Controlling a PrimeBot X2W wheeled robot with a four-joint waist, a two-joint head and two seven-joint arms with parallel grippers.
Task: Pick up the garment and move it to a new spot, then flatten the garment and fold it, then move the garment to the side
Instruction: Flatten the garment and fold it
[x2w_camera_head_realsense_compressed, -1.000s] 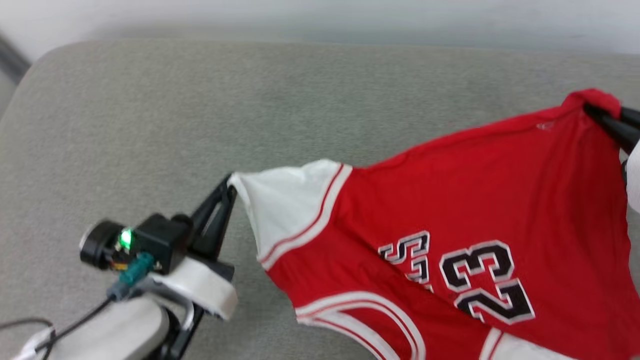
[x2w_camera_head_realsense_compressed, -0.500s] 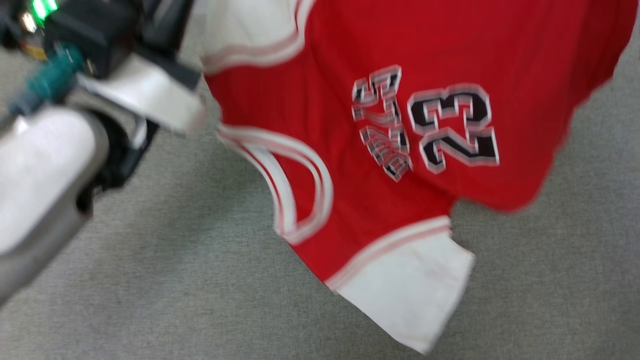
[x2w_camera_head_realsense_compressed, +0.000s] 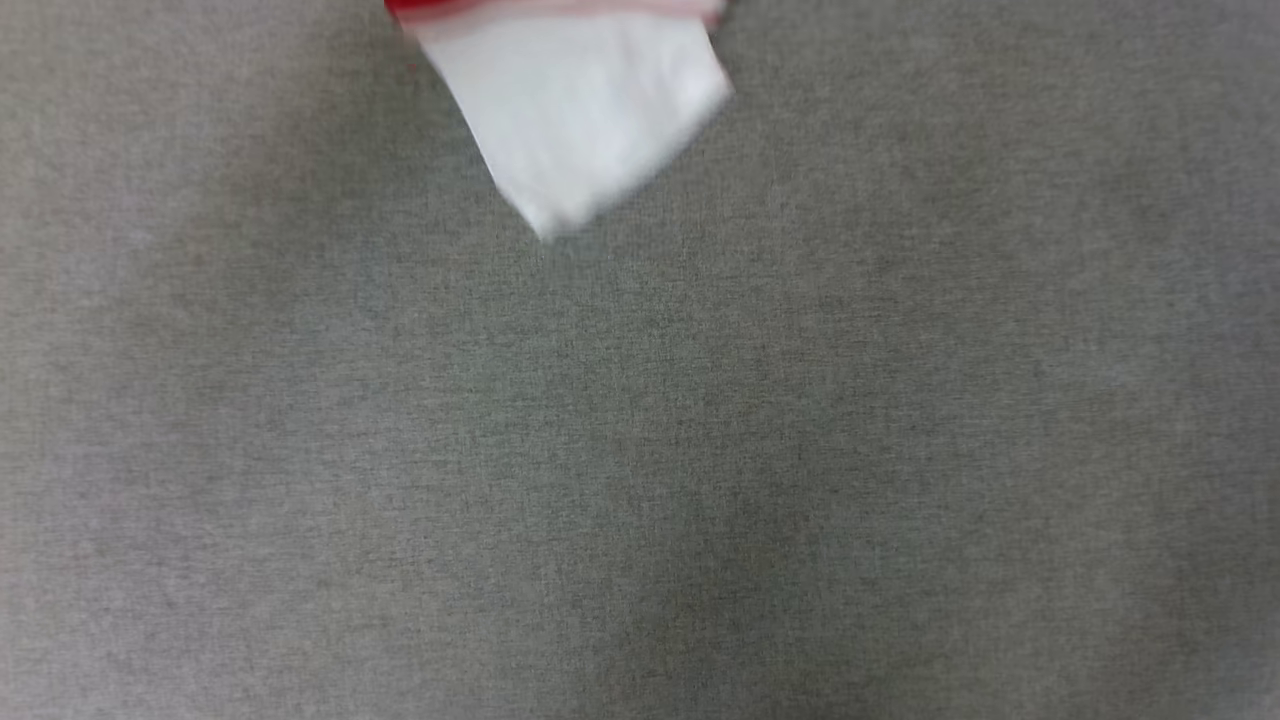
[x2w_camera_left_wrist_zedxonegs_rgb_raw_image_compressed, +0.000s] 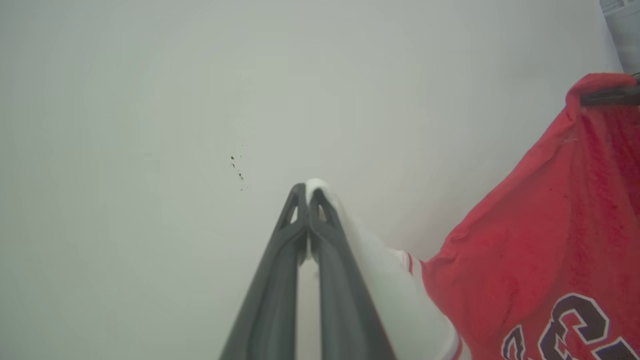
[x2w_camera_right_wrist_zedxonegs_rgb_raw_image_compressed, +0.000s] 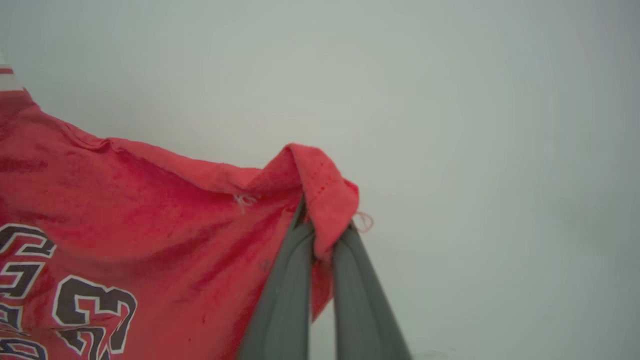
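Left wrist view: left claw clamped on garment sleeve; right claw clamped on red corner

The garment: red body, white sleeve, red-and-white striped trim, black numerals outlined in white at 7 o'clock in the right wrist view. Heathered grey surface; plain pale grey wall.

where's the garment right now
The garment is held up between both grippers: left gripper pinches a white sleeve, right gripper a red corner. In the head view, a white sleeve dangles at top centre.
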